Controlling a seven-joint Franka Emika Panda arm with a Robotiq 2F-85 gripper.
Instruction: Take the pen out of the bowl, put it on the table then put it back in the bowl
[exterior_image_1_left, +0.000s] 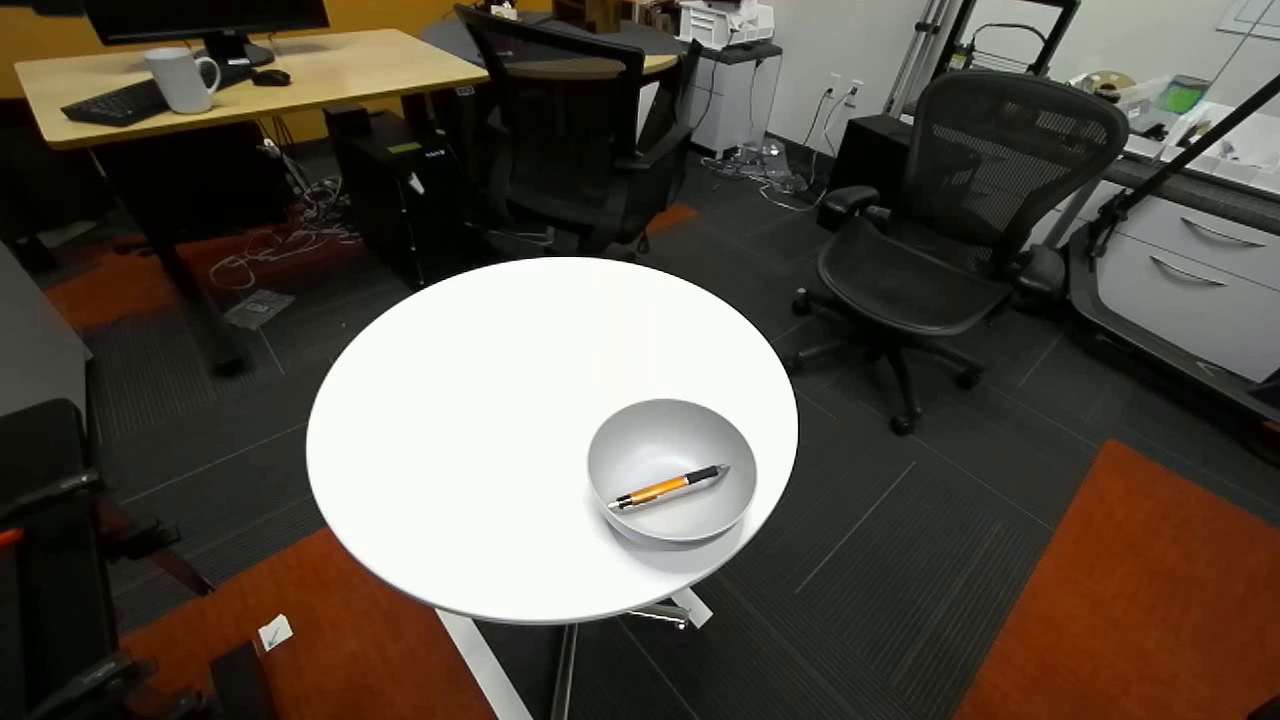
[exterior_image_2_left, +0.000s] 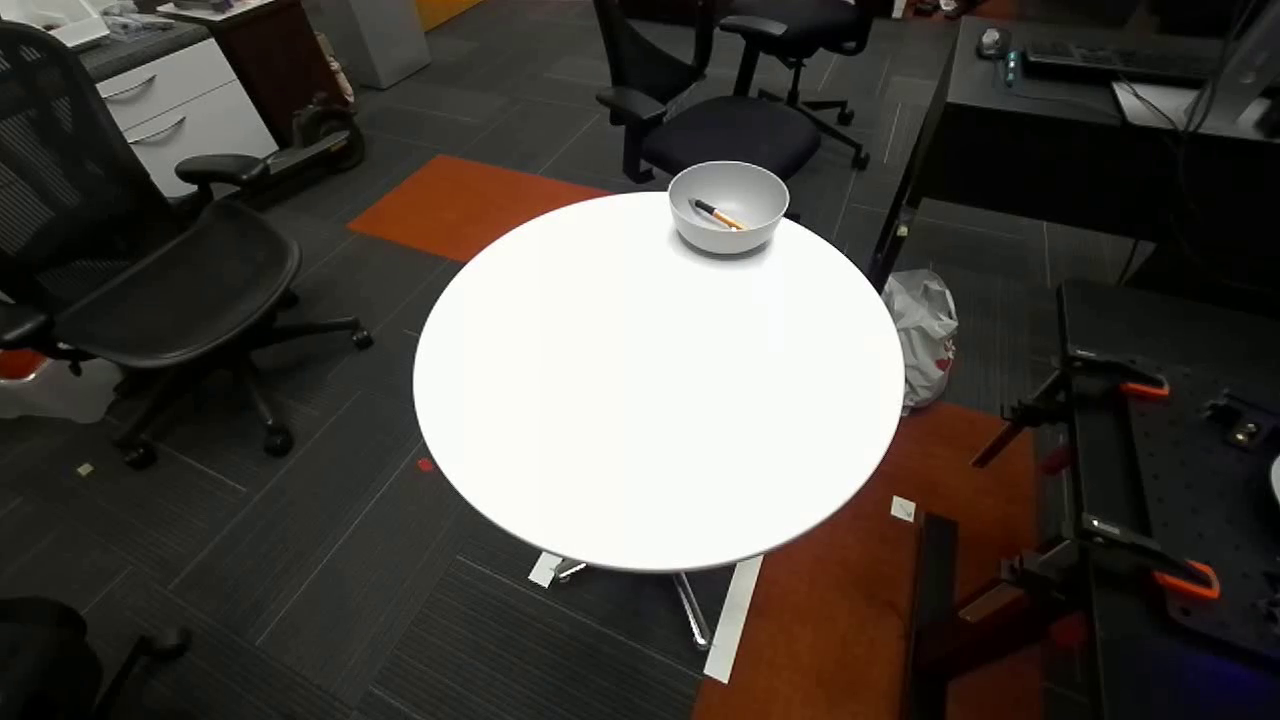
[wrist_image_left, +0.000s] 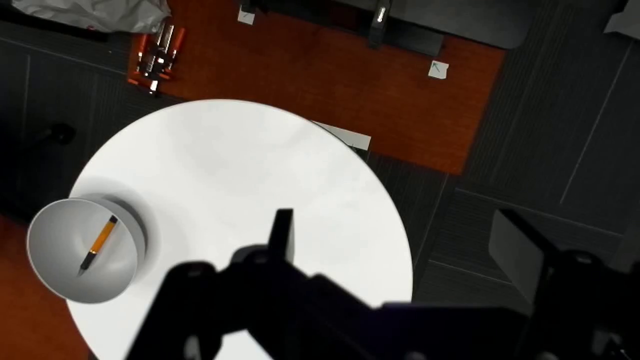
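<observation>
The orange pen (exterior_image_1_left: 660, 489) with dark ends lies in the light grey bowl (exterior_image_1_left: 672, 425) in both exterior views. The same pen (exterior_image_2_left: 720, 215) and bowl (exterior_image_2_left: 730, 178) stand near the edge of the round white table (exterior_image_2_left: 650, 390). In the wrist view the bowl (wrist_image_left: 50, 250) is at the left, with the pen (wrist_image_left: 102, 237) inside it. My gripper (wrist_image_left: 392, 212) is open and empty, high above the white table (wrist_image_left: 225, 150) and its edge, well to the right of the bowl. The gripper is not in either exterior view.
A black mesh chair (exterior_image_1_left: 920, 210) and another dark chair (exterior_image_1_left: 570, 130) stand near the table. A wooden desk (exterior_image_1_left: 400, 70) is behind. A black bench with orange-tipped clamps (exterior_image_2_left: 1150, 480) is beside the table. A plastic bag (exterior_image_2_left: 920, 330) lies on the floor.
</observation>
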